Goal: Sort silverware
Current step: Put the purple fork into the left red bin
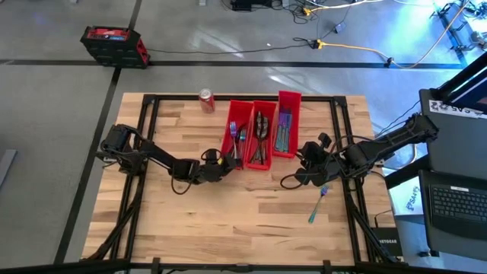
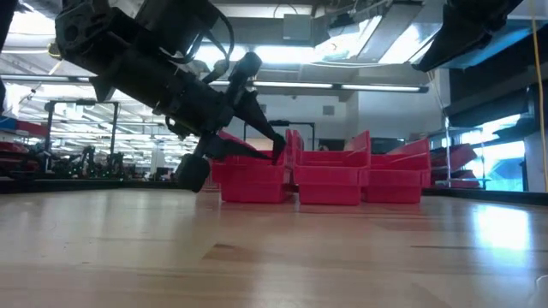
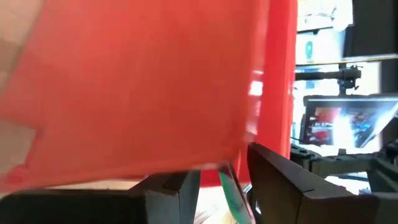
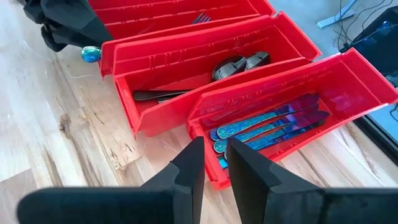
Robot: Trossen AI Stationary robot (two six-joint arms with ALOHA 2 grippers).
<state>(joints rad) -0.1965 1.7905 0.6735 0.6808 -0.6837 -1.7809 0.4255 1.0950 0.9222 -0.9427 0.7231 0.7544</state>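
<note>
Three long red bins stand side by side. The left bin holds forks, the middle bin holds dark spoons, and the right bin holds teal-blue knives. One teal utensil lies alone on the table near the right arm. My left gripper is at the near end of the left bin, part open around a teal utensil. My right gripper hovers before the right bin's near end, its fingers almost together with nothing between them. My left gripper has a slim teal utensil between its two parted fingers, hard against the left bin's red wall. The fingers slant down from the table's left. The utensil's rounded end sticks out beside the gripper. Which part the fingers are around is hidden.
A red soda can stands near the far edge, left of the bins. Cables run along the table's left and right sides. Bare wood stretches between the bins and the near edge. A laptop sits off the table's right side.
</note>
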